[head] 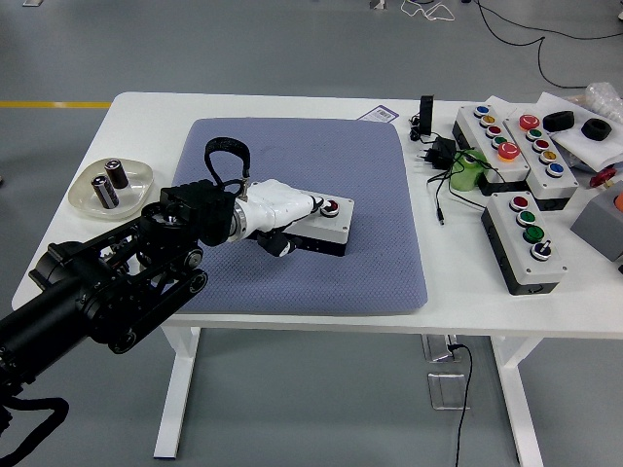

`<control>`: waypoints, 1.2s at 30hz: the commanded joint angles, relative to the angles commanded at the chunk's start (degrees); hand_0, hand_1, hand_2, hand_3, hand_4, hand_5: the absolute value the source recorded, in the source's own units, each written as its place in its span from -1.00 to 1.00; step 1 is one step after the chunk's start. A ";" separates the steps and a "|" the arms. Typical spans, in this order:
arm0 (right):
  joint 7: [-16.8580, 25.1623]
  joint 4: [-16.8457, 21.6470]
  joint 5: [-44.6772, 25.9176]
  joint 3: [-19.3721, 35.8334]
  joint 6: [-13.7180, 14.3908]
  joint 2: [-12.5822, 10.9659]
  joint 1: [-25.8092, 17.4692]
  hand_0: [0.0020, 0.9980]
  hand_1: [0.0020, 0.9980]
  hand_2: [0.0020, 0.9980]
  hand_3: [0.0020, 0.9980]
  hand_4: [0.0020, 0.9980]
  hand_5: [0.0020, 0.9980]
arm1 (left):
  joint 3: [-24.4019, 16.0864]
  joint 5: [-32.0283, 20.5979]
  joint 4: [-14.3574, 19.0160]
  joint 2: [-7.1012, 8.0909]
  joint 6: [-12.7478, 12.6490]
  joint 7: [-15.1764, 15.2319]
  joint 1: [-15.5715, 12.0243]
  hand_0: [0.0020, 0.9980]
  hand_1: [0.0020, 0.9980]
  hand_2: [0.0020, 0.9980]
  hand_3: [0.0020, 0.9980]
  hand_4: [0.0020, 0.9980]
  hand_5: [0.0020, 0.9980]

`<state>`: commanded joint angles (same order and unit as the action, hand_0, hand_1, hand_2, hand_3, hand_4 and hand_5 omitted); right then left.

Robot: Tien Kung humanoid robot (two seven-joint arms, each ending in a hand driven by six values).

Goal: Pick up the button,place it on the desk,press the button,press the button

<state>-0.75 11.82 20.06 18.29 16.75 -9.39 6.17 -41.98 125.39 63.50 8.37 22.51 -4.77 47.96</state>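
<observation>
The button box (316, 226) lies on the blue mat (370, 185) at the middle of the white desk (146, 122). The left hand (282, 206), reaching in from 8 o'clock, rests flat over the box's left half, fingers extended, gripping nothing; the red button (332, 206) shows at its fingertips.

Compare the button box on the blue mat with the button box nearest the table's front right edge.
The box on the mat shows one red button beside the left robot hand, which lies over its left end; the front right box stands untouched, with four controls in a row. The mat box sits on the blue mat; the other sits on the bare white table. Both are light boxes with dark bases.
</observation>
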 joint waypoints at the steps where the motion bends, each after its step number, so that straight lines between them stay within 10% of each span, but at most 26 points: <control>1: 0.00 -0.01 0.06 0.05 0.00 0.01 0.02 0.27 0.07 0.11 0.27 -0.55 -0.52 | -0.11 -0.02 0.08 0.02 -0.12 0.01 0.01 -0.97 -1.00 -0.89 0.82 0.13 -1.00; 14: 0.08 -0.04 0.61 0.85 0.06 -0.01 0.15 0.27 0.07 0.11 0.27 -0.55 -0.52 | -13.39 2.42 7.16 2.65 -4.60 1.42 -2.45 -1.00 -0.97 -0.83 0.83 0.36 -0.91; 15: 0.08 -0.02 0.63 0.93 0.08 -0.01 0.14 0.27 0.07 0.11 0.27 -0.55 -0.52 | -14.71 2.59 7.65 2.99 -4.18 1.80 -2.79 -0.81 -0.61 -0.48 1.00 0.69 -0.37; 20: 0.06 -0.06 0.49 0.74 0.09 0.02 0.22 0.27 0.07 0.11 0.27 -0.55 -0.52 | -21.31 0.69 9.20 3.62 -0.74 0.77 -5.14 -0.81 -0.61 -0.48 1.00 0.69 -0.37; 21: 0.06 -0.04 0.44 0.77 0.12 0.05 0.22 0.27 0.07 0.11 0.27 -0.55 -0.52 | -23.08 0.22 9.27 3.67 -0.88 0.41 -5.88 0.35 0.42 0.45 1.00 0.82 0.54; 26: 0.08 -0.05 0.43 0.85 0.14 0.04 0.25 0.27 0.07 0.11 0.27 -0.55 -0.52 | -29.37 -0.02 8.19 3.98 -3.21 -1.24 -8.24 0.35 0.42 0.45 1.00 0.82 0.54; 27: 0.08 -0.04 0.45 0.88 0.15 0.05 0.27 0.27 0.07 0.11 0.27 -0.55 -0.52 | -30.20 -0.08 7.89 4.06 -3.64 -1.30 -8.58 0.63 0.73 0.85 1.00 0.72 0.61; 36: 0.03 -0.07 0.29 0.62 0.16 0.12 0.29 0.27 0.07 0.11 0.27 -0.55 -0.51 | -34.55 -0.16 4.84 4.59 -6.79 1.21 -13.37 0.72 0.79 0.91 1.00 0.66 0.62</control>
<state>-0.72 11.74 20.35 18.91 16.92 -9.27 6.46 -76.53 125.23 68.34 12.96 15.72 -3.56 34.59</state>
